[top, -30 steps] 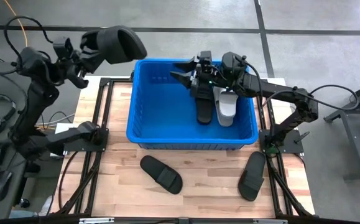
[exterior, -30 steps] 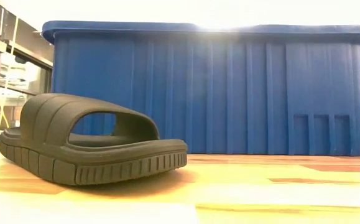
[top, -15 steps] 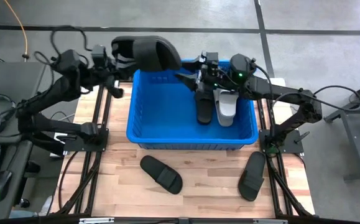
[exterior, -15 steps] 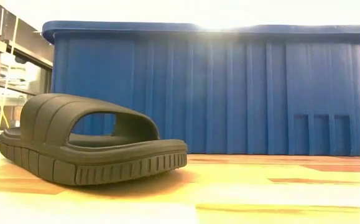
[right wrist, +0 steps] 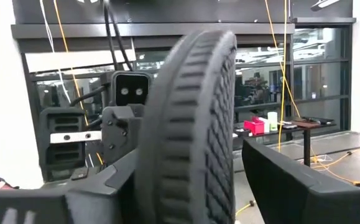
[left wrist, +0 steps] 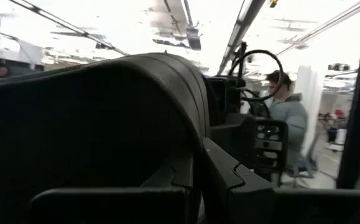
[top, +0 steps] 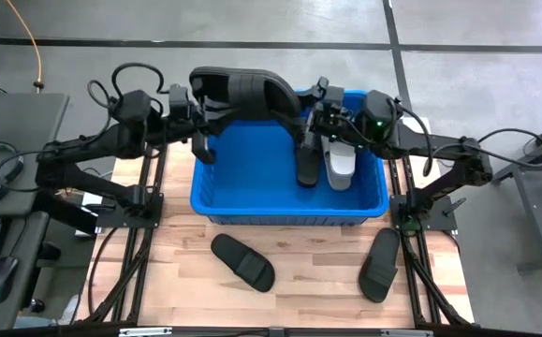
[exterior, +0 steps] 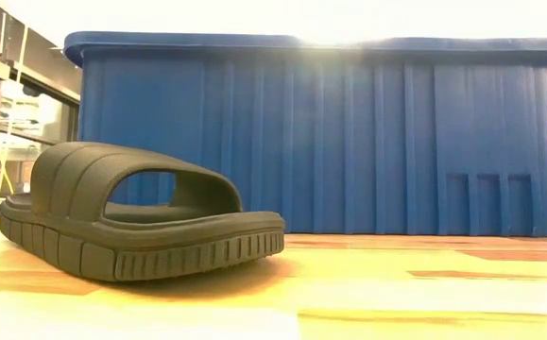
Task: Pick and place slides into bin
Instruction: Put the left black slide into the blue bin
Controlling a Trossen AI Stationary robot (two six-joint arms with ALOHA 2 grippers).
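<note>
While the left gripper [top: 198,92] holds a black slide [top: 244,92] clamped above the far rim of the bin [top: 252,197], the slide's long axis runs across the bin's width, toe toward the right arm. The slide is being handed over to the right gripper, whose fingers are around it. The right gripper [top: 315,117] hangs above the bin over a black and a grey slide [top: 340,161]; its fingers are open, though how far cannot be determined.
</note>
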